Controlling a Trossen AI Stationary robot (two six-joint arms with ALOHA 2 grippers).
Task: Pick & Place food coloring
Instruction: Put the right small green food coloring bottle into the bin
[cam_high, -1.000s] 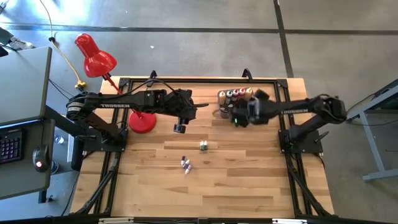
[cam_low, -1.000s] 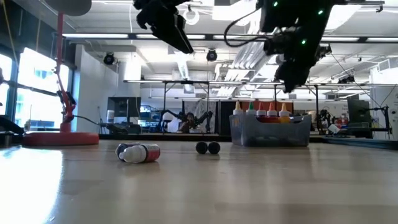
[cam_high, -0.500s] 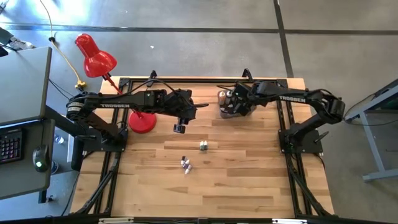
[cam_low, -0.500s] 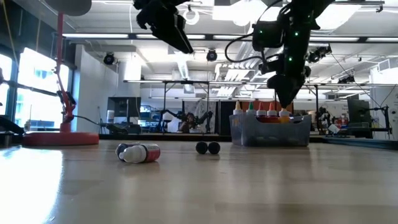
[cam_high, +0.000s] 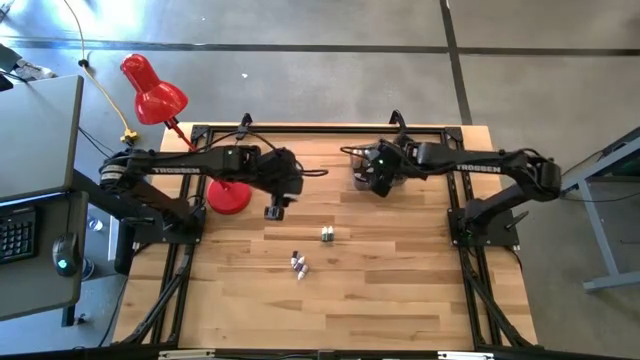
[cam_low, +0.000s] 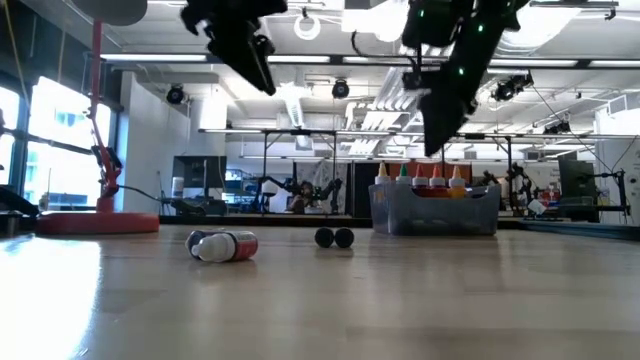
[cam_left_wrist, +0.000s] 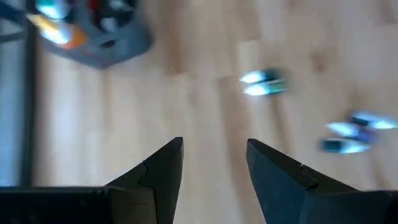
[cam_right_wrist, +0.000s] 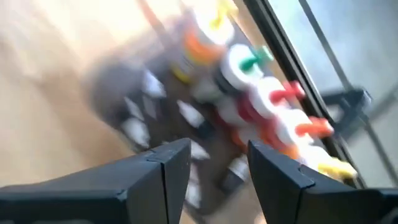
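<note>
I see the wooden counter (cam_high: 340, 300) carrying everything, with the red desk lamp (cam_high: 155, 92) leaning out past its far left corner, its round base (cam_high: 228, 197) on the counter near the left edge. My left arm reaches in from the left; the left gripper (cam_high: 273, 211) hangs in the air over the counter, clear of everything, its fingers (cam_left_wrist: 163, 171) apart with only bare wood between them. My right arm comes in from the right, and the right gripper (cam_high: 377, 185) hovers above the grey tub (cam_low: 434, 212) by the far edge, fingers (cam_right_wrist: 166, 165) spread and holding nothing. The tub is packed with upright food coloring bottles (cam_right_wrist: 264, 102), yellow, orange, green and red caps in a row, with tinier dark-and-white ones beside them. Out near the counter's middle, well apart from the tub, lie two more small groups: a pair of tiny bottles (cam_high: 327, 234) and, nearer the front edge, a few more tiny bottles (cam_high: 298, 265) lying on their sides.
</note>
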